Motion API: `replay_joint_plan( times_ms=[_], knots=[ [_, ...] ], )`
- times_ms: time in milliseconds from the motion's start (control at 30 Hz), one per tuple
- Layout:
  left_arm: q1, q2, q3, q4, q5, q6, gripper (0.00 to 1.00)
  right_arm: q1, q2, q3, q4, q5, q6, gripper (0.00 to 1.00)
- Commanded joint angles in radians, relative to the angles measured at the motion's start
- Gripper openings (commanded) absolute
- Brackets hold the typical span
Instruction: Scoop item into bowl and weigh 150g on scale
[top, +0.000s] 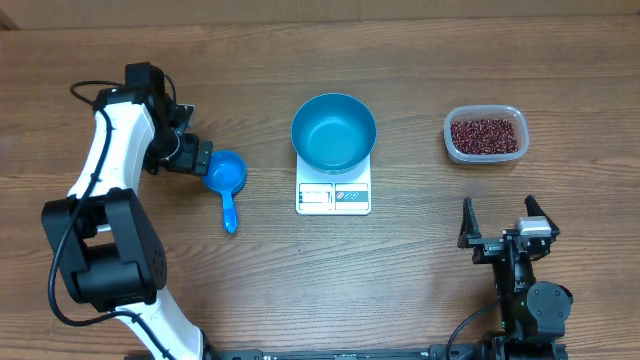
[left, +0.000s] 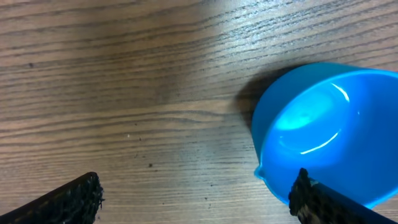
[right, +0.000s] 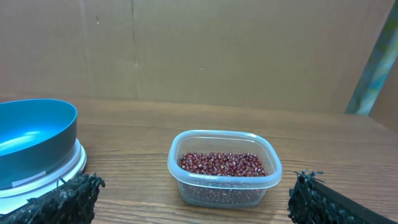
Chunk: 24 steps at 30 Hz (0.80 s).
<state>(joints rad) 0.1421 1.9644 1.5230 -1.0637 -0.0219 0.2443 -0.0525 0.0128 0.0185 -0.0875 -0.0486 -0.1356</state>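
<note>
The blue bowl (top: 334, 132) stands empty on the white scale (top: 333, 196) at the table's middle; both also show at the left of the right wrist view, bowl (right: 31, 138) on scale (right: 59, 173). The item, dark red beans (top: 485, 134), fills a clear tub (top: 510, 150) at the right; in the right wrist view the beans (right: 221, 163) lie straight ahead. A small blue scoop (top: 226, 176) lies left of the scale. My left gripper (top: 203, 157) is open at the scoop's cup (left: 329, 130), one finger (left: 314, 202) over its rim. My right gripper (top: 500, 212) is open near the front right, holding nothing.
A cardboard wall (right: 199, 50) stands behind the table's far edge. Bare wood (top: 400, 270) lies between the scale and my right gripper (right: 193, 202). The scoop's handle (top: 229, 212) points toward the front edge.
</note>
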Motion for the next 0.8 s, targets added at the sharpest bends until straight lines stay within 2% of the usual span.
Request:
replay_joint_plan(
  times_ms=[0,767],
  knots=[
    [-0.001,0.016,0.030,0.011,0.014,0.031,1.00,-0.003,-0.010,-0.010,0.006,-0.005,-0.004,1.00],
    [-0.045,0.020,0.030,0.072,0.016,0.037,0.99,-0.003,-0.010,-0.010,0.006,-0.005,-0.004,1.00]
  ],
)
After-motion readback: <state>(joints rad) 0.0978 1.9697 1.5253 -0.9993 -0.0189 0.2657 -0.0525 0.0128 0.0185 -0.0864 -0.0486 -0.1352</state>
